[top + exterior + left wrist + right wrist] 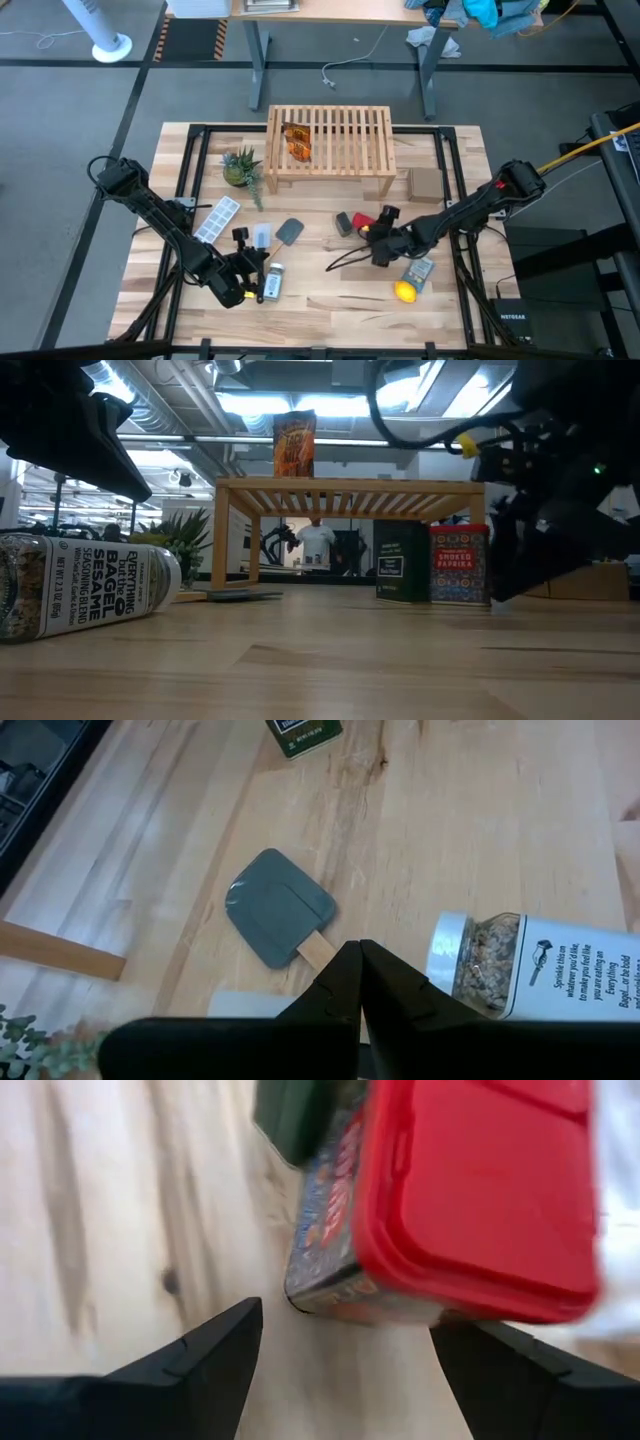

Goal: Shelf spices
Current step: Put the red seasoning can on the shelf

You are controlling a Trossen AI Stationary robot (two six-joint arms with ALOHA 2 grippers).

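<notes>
Well, plank tabletop (330, 300) w/ shelf (330, 140) — left end effector (262, 268) pinched closed, right end effector (378, 236) wide, just short of red box (470, 1190).

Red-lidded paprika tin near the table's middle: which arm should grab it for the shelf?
The right arm, probably. Its pincer is open with the red-lidded paprika tin just ahead of its fingers. The left pincer is shut beside the lying clear white-capped seasoning bottle, farther from the tin.

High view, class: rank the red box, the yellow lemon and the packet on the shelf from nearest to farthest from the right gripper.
1. Red box: right beside the right gripper.
2. Yellow lemon: nearer the table's front edge.
3. Packet: up on the shelf, farthest.
</notes>
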